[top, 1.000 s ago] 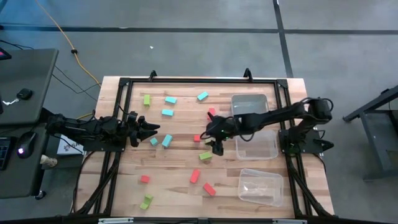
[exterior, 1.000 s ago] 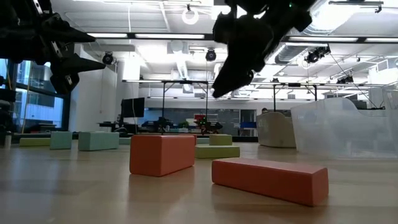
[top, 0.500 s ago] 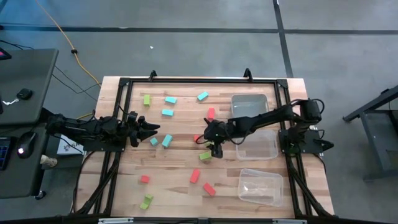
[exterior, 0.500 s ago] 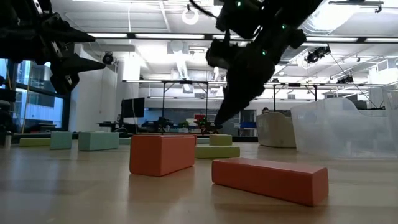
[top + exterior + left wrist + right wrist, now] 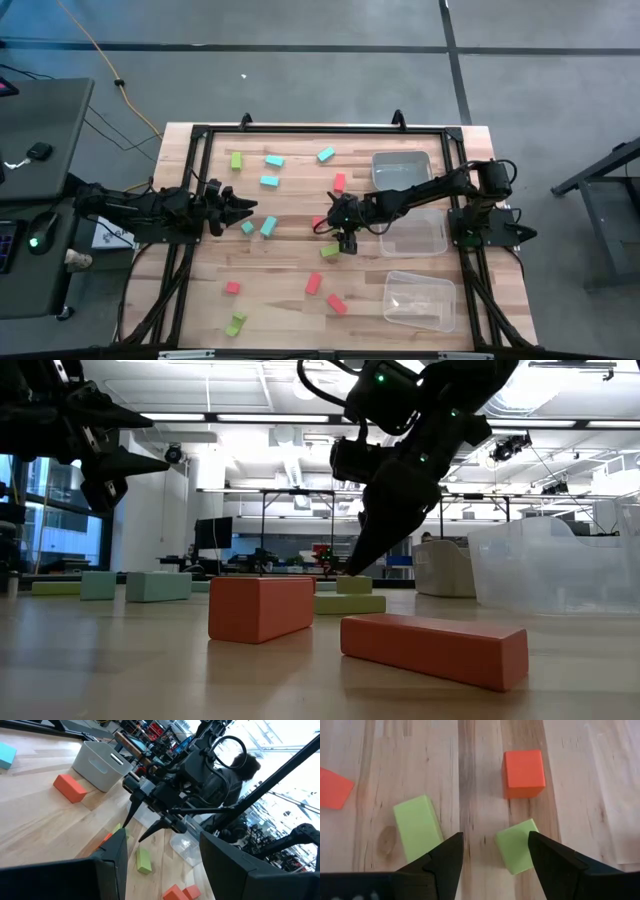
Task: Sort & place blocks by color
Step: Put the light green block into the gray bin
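Observation:
Lime green, light blue and red-orange blocks lie scattered on the wooden table (image 5: 290,205). My right gripper (image 5: 338,230) is open at the table's middle, fingers pointing down, low over the wood. In the right wrist view (image 5: 495,836) a small green cube (image 5: 516,851) lies flat beside one finger, a green bar (image 5: 417,829) beside the other, and a red cube (image 5: 522,772) just beyond. The low view shows its tips (image 5: 352,567) just above a green cube (image 5: 355,585). My left gripper (image 5: 244,208) waits open above the table's left side.
A grey bin and two clear ones stand along the right side: far (image 5: 401,168), middle (image 5: 415,235), near (image 5: 418,300). Blue blocks (image 5: 268,226) lie near the left gripper; red bars (image 5: 336,303) and a green block (image 5: 236,323) lie toward the near edge. A black frame rims the table.
My right gripper has come down from well above the table to just over the wood and shifted slightly toward the table's left, ending by the green blocks and the red cube. No block has moved.

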Robot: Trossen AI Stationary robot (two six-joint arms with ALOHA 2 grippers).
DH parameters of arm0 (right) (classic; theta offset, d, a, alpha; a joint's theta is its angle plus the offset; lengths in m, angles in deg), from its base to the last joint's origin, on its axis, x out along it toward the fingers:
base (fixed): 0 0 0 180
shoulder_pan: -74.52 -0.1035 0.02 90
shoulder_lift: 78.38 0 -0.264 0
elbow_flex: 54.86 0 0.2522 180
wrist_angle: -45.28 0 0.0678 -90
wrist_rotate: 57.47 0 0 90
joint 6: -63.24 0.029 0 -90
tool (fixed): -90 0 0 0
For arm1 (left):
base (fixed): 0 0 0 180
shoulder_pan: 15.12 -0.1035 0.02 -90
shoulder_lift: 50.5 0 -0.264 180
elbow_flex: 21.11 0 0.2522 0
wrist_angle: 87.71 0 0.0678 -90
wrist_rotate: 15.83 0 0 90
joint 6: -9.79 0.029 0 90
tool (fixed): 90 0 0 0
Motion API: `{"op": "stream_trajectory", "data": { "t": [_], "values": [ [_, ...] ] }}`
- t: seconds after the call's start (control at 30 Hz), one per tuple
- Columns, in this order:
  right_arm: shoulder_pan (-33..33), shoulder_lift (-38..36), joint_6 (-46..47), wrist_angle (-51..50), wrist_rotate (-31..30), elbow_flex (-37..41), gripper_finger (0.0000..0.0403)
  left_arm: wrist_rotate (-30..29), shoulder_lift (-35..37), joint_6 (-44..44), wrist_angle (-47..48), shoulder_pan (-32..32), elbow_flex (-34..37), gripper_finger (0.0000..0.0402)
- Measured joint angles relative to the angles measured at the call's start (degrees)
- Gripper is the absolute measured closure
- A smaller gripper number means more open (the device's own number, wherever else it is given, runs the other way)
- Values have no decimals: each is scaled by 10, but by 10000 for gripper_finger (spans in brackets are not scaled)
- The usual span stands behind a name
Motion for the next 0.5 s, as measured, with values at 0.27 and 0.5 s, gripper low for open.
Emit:
{"op": "stream_trajectory", "data": {
  "t": [0.27,0.5],
  "values": [
    [1,-3,-13,2,-25,0,187,0,0,0,0,0,0,227],
    [4,-3,-41,4,-47,0,187,0,0,0,0,0,0,227]
  ]
}}
